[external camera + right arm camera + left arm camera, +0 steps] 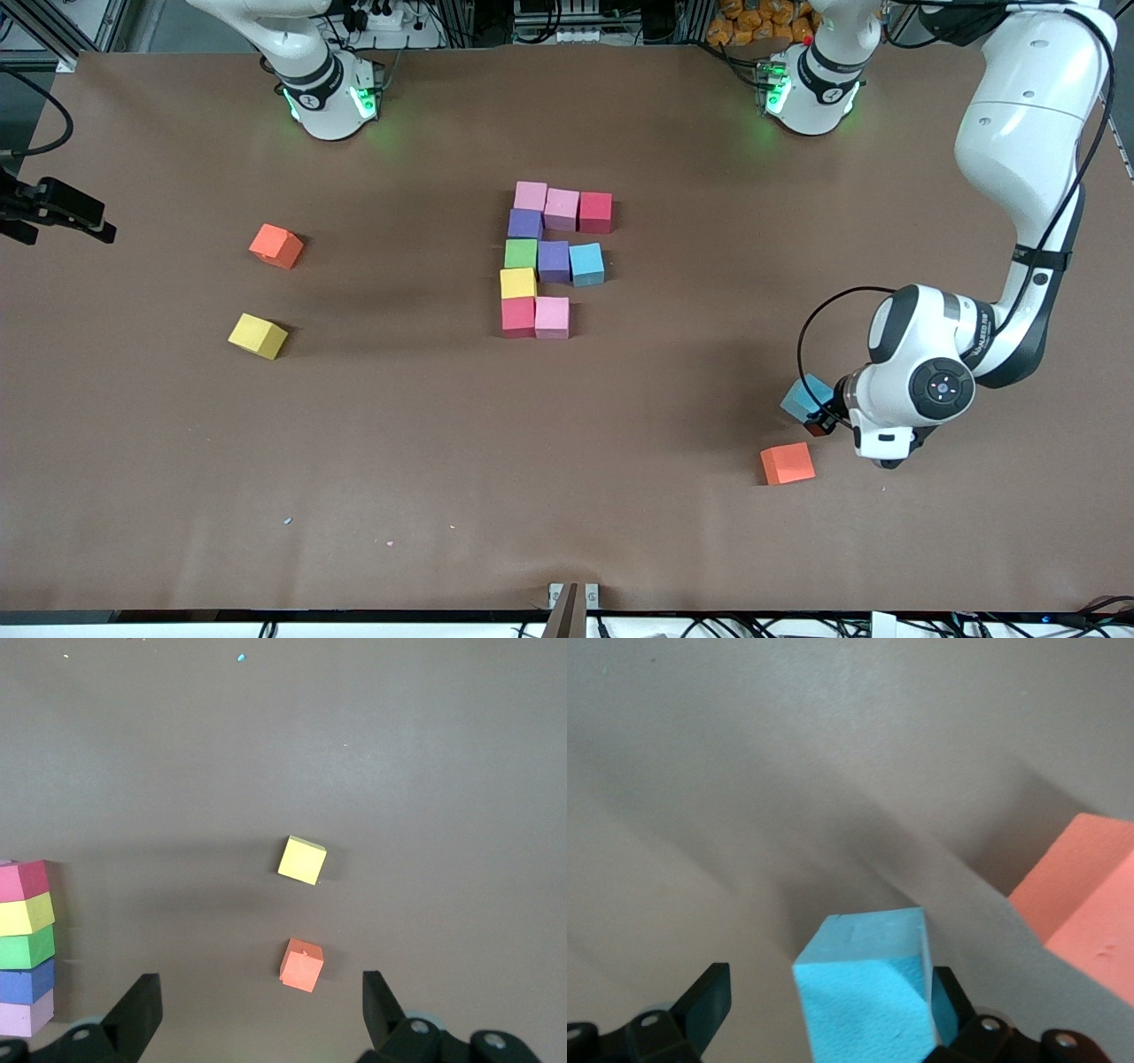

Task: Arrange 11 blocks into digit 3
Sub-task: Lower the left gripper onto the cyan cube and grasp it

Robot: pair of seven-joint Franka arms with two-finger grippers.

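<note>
Ten blocks stand touching mid-table: a column (521, 253) of pink, purple, green, yellow and crimson, with a pink-crimson bar (578, 210), a purple and light blue bar (570, 262) and one pink block (552, 317) beside it. Another light blue block (804, 395) (868, 992) lies toward the left arm's end, between the fingers of my open left gripper (820, 416) (830, 988). One finger (950, 1001) is against it, the other stands apart. My right gripper (261, 988) hangs open and empty high over the table; the column's end (27, 939) shows at the edge.
An orange cube (788, 462) (1090, 904) lies just beside the left gripper, nearer the front camera. At the right arm's end lie a loose yellow cube (258, 335) (301, 859) and another orange cube (276, 245) (302, 965). My right gripper (53, 208) juts in at the table's edge.
</note>
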